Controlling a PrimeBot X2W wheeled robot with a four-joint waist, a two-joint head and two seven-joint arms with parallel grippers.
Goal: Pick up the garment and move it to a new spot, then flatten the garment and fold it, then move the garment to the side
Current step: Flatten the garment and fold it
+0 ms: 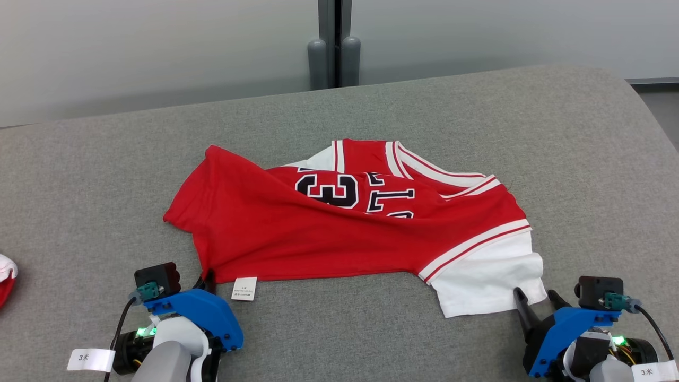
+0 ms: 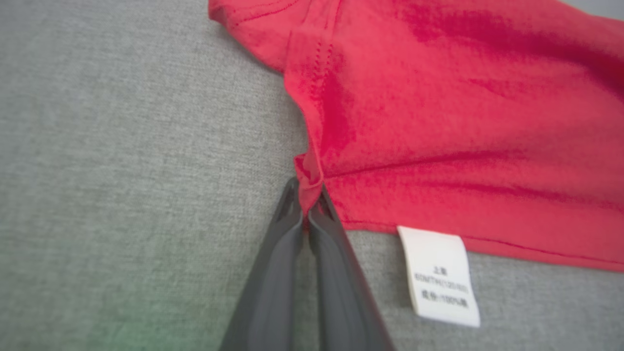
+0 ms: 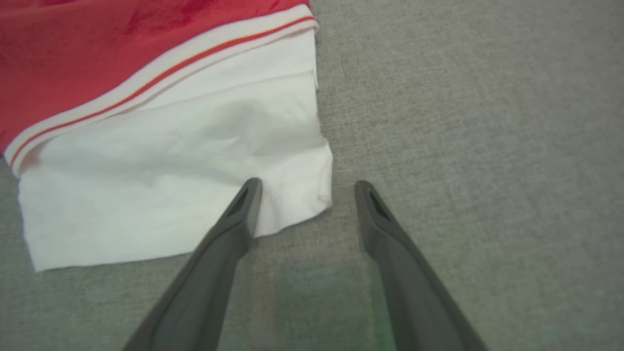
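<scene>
The garment [image 1: 339,233] is a red jersey with white trim, dark numbers and a white sleeve, lying rumpled and partly folded over on the grey table. My left gripper [image 1: 208,279] is shut on the garment's [image 2: 438,122] near left hem corner; in the left wrist view the fingertips [image 2: 308,204] pinch a small tuck of red cloth, beside a white care label [image 2: 438,275]. My right gripper [image 1: 536,297] stands open at the white sleeve's [image 3: 170,185] near corner. Its left finger [image 3: 243,209] lies over the sleeve edge and the right one rests on bare table.
The grey fabric table [image 1: 477,116] runs wide around the garment, with its far edge against a pale wall and a grey post [image 1: 334,48]. A bit of another red and white cloth [image 1: 6,278] pokes in at the left edge.
</scene>
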